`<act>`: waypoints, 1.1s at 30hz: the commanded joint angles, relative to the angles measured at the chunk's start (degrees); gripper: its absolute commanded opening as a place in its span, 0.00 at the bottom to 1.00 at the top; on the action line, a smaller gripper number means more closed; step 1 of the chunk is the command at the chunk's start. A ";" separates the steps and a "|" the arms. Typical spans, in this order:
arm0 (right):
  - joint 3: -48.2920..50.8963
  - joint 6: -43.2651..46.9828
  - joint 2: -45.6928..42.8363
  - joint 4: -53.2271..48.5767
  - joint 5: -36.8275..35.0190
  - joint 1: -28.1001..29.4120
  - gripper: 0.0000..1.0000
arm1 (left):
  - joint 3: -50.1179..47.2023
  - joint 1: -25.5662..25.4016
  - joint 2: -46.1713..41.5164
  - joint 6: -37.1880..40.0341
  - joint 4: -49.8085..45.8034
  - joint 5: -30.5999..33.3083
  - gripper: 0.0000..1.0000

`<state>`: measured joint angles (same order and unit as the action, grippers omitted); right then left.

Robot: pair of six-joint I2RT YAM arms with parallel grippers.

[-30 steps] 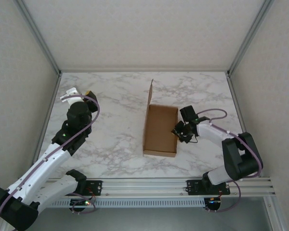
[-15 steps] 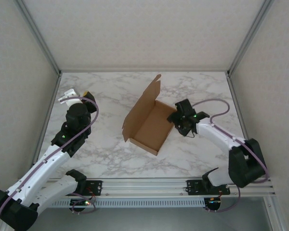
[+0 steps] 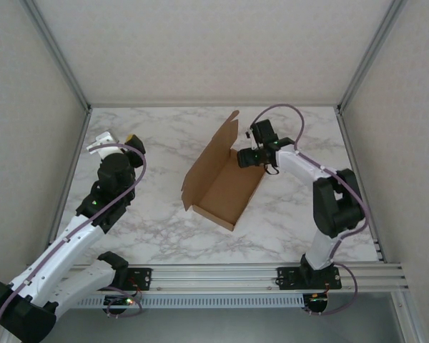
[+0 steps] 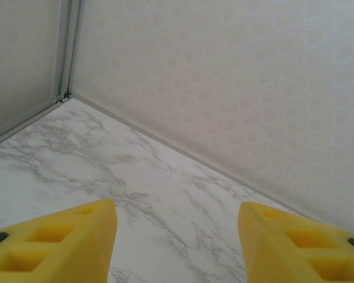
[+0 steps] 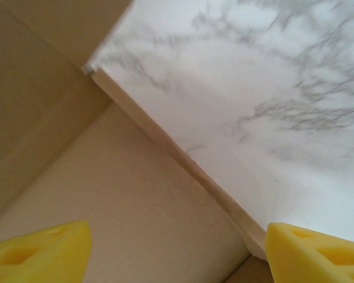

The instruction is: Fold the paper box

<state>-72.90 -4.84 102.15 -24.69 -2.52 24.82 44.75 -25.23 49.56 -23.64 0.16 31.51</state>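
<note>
The right fingers [image 5: 38, 256] stand wide apart and hold nothing. In the wrist view one hangs over the brown floor of the paper box [image 3: 225, 187] and the other over the marble outside, so the box's thin side wall runs slantwise between them. The left fingers [image 4: 53, 242] are also parted and empty, pointing at bare bench [image 3: 164, 139] near the far left corner.

The box lies askew near the middle of the bench as an open tray, with one long panel raised along its left side.

The step in hand looks like taking the right wall near its far corner. To do it well, the fingers should drop until the wall sits deep between them, close squarely across the cardboard, then swing the light tray round on the bench by that wall.

The right arm reaches far forward with its wrist bent inward. The left arm stretches up the left side, well apart from the box.
</note>
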 commanded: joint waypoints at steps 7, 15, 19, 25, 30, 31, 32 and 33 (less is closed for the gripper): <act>-7.45 6.23 9.40 -2.71 -1.14 -1.08 0.72 | -0.29 -0.34 -1.22 -1.58 -0.29 3.30 0.63; -7.20 -2.18 10.37 -5.14 -1.96 -1.53 0.48 | -0.28 -0.44 -2.20 -1.30 -0.69 3.12 0.70; -4.63 -8.36 9.16 -6.11 -2.48 -1.84 0.40 | -0.45 -0.36 -1.78 -0.20 -0.57 1.69 0.71; 3.81 -20.36 4.29 -5.40 -2.79 -2.22 0.35 | -1.89 -0.43 -2.28 1.71 1.80 -3.84 0.72; 11.36 -29.51 -0.90 -1.59 -0.21 -2.18 0.35 | -2.30 -0.42 -1.96 1.72 2.71 -3.68 0.73; 12.76 -31.05 -2.09 -0.70 0.53 -2.19 0.35 | -2.15 -0.43 -1.63 1.29 2.60 -2.92 0.73; 14.25 -32.47 -3.40 0.42 1.43 -2.15 0.35 | -2.04 -0.43 -1.28 0.61 2.71 -2.00 0.73; 15.34 -33.64 -4.57 1.27 2.02 -1.91 0.34 | -2.04 -0.42 -0.94 -0.08 2.81 -1.35 0.73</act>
<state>-60.36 -30.76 101.41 -25.43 -2.79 22.96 42.81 -25.41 48.07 -22.98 1.56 29.19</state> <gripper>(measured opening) 0.345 0.730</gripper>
